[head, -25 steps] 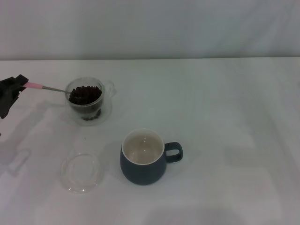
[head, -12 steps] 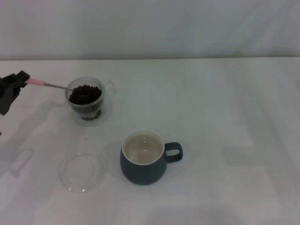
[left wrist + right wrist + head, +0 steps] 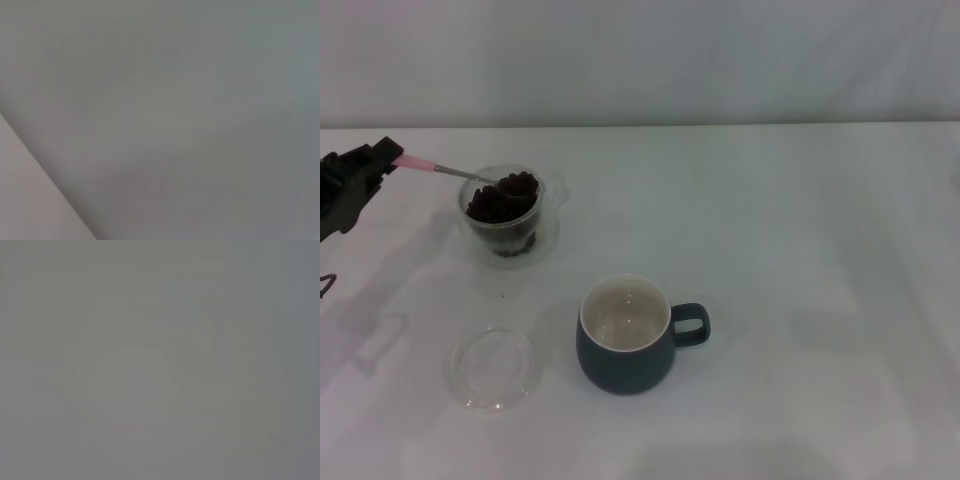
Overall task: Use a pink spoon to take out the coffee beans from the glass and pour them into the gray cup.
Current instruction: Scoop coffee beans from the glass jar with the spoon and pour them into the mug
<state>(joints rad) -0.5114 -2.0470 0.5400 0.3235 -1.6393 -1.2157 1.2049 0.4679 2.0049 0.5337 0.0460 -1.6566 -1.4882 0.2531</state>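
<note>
My left hand [image 3: 382, 160] pinches the pink spoon [image 3: 440, 171] by its handle at the table's [image 3: 800, 250] left edge, its bowl heaped with coffee beans [image 3: 505, 195] over the glass [image 3: 505, 215]. The gray cup [image 3: 625, 335] sits nearer, apart.

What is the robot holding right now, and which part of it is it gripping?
The left end effector holds the pink spoon by the pink end of its handle; the spoon's bowl sits among the coffee beans in the glass. The right end effector is out of view.
</note>
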